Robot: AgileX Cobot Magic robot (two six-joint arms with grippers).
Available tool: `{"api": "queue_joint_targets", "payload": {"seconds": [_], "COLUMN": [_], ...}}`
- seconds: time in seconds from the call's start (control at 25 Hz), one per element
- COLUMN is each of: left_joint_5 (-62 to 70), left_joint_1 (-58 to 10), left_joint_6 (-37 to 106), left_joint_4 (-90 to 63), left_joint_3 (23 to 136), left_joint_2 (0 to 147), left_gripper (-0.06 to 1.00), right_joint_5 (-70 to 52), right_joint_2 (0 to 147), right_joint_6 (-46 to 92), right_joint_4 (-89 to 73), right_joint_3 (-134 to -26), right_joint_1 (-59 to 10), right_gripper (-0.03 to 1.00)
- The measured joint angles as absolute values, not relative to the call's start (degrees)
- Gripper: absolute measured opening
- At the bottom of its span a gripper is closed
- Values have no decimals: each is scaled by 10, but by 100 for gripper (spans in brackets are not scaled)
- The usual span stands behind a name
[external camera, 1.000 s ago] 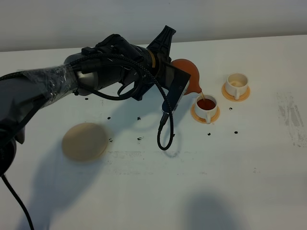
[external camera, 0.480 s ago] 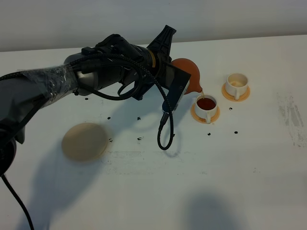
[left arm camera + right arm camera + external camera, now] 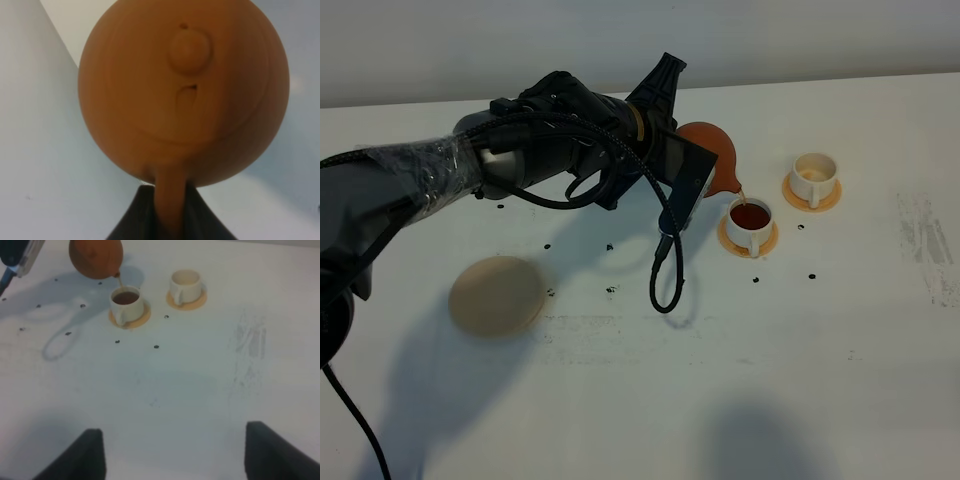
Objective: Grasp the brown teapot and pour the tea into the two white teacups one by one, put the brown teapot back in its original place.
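**Desk:** Well to the left of the brown teapot, the pale tan coaster lies bare, and the pot itself hangs tipped in the air. How would it handle?

**Photographer:** It looks like clay, so probably rigid, breakable and weighty with liquid inside. Its smooth round belly offers little to grip. The loop handle is the place to take it. The left gripper has it there, jaws pressed tight on that handle.

**Desk:** And to the teapot's right?

**Photographer:** Just below its spout, the nearer white teacup sits on an orange saucer. It is taking a thin stream of tea and looks fairly full. Farther right of the teapot, the second white teacup stands empty. The right gripper is well apart from the teapot, fingers spread wide, holding nothing.
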State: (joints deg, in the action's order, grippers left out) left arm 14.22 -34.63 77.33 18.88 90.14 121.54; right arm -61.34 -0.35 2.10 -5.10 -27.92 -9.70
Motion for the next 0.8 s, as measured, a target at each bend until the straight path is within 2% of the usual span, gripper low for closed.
{"api": "queue_joint_targets", "payload": {"seconds": [0.44,0.8], "left_joint_5": [158,190], "left_joint_1": [-357,-357], "left_joint_6": [740,651], "left_joint_4": [178,174], "left_joint_3": [901,901], "left_joint_2": [1215,1216], "left_gripper": [10,10], "right_joint_5": [-613,-613], "right_joint_2": [-4,-4], "right_joint_6": [21,21], "right_joint_4": [-51,-51], "right_joint_3": [-279,-279], "right_joint_1": [-97,-97], "right_gripper": [59,59]}}
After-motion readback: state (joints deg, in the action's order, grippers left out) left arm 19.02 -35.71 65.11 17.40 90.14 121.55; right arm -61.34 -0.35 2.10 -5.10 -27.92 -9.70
